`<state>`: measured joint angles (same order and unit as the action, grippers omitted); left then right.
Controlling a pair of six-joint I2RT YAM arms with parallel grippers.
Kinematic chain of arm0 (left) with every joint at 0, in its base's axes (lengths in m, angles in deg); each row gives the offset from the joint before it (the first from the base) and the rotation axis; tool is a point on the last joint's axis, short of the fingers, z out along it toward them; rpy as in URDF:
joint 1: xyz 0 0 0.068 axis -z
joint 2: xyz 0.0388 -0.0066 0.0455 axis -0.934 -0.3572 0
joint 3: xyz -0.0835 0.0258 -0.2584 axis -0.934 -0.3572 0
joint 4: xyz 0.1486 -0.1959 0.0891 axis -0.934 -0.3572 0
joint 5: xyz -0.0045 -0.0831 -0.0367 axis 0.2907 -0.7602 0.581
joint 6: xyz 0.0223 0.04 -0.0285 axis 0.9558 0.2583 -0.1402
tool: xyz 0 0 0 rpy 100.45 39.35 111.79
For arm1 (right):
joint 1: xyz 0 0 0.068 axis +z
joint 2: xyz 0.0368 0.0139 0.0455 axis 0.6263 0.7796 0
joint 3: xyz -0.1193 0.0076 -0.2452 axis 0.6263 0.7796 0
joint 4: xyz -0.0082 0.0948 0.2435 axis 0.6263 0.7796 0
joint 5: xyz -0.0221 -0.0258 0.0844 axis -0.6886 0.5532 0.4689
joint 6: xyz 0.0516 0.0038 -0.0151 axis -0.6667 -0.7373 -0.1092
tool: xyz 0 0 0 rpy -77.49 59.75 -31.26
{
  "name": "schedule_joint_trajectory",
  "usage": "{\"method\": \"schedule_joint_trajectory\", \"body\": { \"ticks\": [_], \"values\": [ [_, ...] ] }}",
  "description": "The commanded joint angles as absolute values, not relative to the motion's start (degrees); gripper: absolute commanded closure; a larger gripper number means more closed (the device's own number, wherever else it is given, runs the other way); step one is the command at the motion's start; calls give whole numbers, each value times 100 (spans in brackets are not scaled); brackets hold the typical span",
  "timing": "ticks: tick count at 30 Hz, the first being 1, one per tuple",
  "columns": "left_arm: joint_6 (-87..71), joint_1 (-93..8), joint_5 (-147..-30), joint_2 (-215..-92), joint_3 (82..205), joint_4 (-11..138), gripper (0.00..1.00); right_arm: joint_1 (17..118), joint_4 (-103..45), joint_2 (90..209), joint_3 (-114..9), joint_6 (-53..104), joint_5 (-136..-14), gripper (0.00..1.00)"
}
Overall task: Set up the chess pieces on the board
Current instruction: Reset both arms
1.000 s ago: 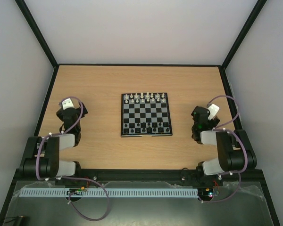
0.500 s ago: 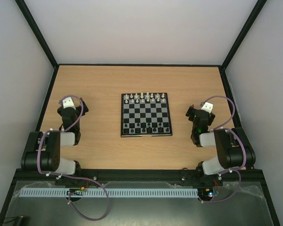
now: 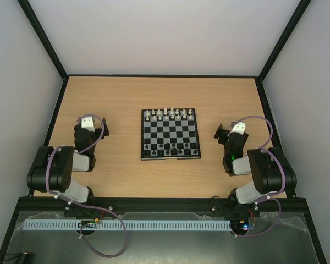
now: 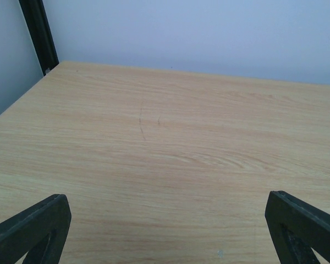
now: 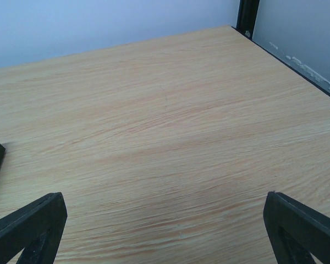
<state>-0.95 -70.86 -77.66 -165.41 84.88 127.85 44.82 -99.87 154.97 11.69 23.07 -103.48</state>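
Farther back, white pieces point(image 3: 169, 114) on the board point(image 3: 170, 132)

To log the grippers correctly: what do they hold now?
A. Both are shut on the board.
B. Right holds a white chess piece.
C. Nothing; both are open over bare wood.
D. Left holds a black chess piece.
C: the wrist views show the left gripper and the right gripper both wide open with only the table in the gap; the board lies apart from both.
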Motion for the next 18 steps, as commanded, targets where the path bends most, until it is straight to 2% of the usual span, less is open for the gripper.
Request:
{"method": "schedule_joint_trajectory", "body": {
  "ticks": [1,18],
  "values": [
    [2,-7088,-7920,-16571,8650,13052,1,4393,-10208,15558,1058,2330,-10211,1],
    [81,-6951,-7674,-16560,8643,13047,0,4324,-10014,15551,960,2303,-10039,1]
  ]
}}
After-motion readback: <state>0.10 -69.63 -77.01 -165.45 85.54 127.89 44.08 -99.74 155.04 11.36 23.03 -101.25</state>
